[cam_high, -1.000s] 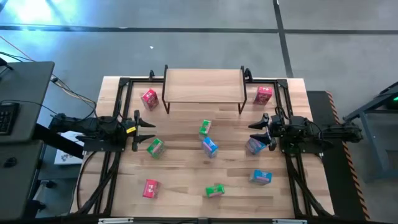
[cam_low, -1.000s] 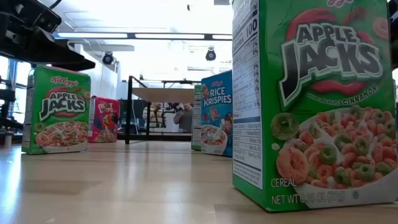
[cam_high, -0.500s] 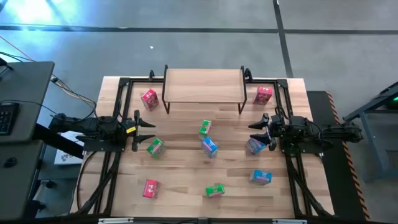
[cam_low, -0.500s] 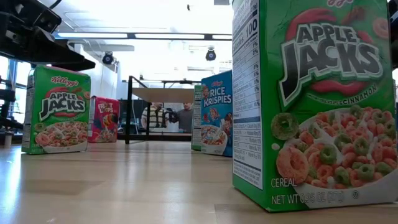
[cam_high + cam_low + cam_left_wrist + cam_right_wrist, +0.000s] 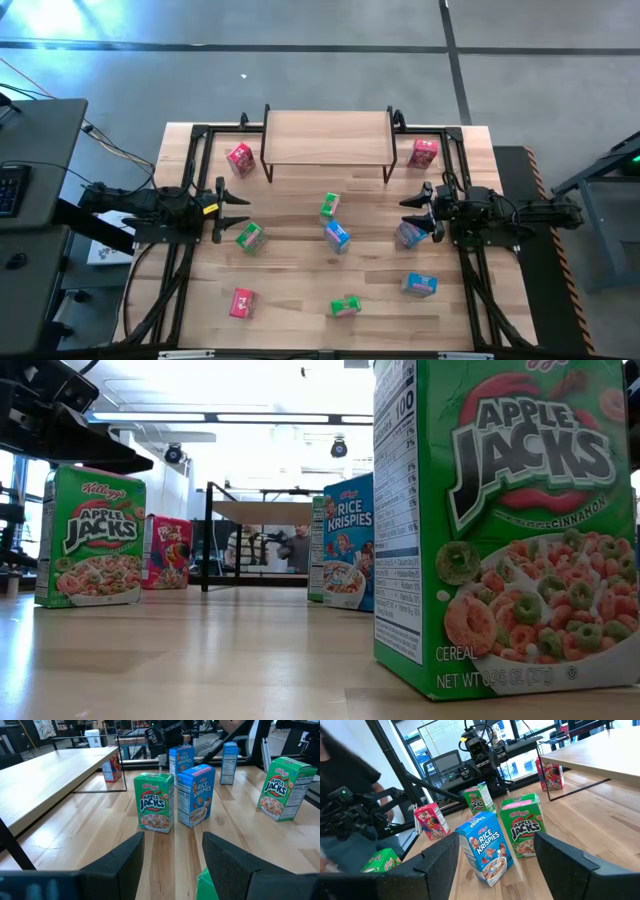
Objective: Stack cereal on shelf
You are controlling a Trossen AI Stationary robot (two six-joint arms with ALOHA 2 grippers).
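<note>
the left gripper (image 5: pixel 235 208) hangs over the table's left side with its fingers (image 5: pixel 117 865) spread apart and nothing between them. a green box (image 5: pixel 249 236) stands just beside its tips, on the near side; in the left wrist view only a green corner (image 5: pixel 207 882) of it shows between the fingers. straight ahead of this gripper, toward the table's middle, stand another green box (image 5: pixel 329 206) and a blue box (image 5: pixel 337 236) touching or nearly touching each other. a red box (image 5: pixel 240 158) stands off to its far side, by the shelf's left legs, and another red box (image 5: pixel 242 302) lies well apart toward the near edge.

the right gripper (image 5: pixel 416 208) hangs over the table's right side, fingers (image 5: pixel 440 862) also spread and empty. a blue box (image 5: pixel 409 233) sits just beside its tips, partly under the arm. a red box (image 5: pixel 423 152) stands on its far side by the shelf's right legs, and a blue box (image 5: pixel 419 285) lies toward the near edge. a green box (image 5: pixel 346 306) stands near the front edge, between the two arms and well apart from both.

the shelf (image 5: pixel 327 137) stands at the table's far edge, beyond both grippers, with its top board bare. no box is on it. nine boxes can be counted in the high view.

people (image 5: pixel 268 547) show small and blurred in the room beyond the shelf in the low view.
</note>
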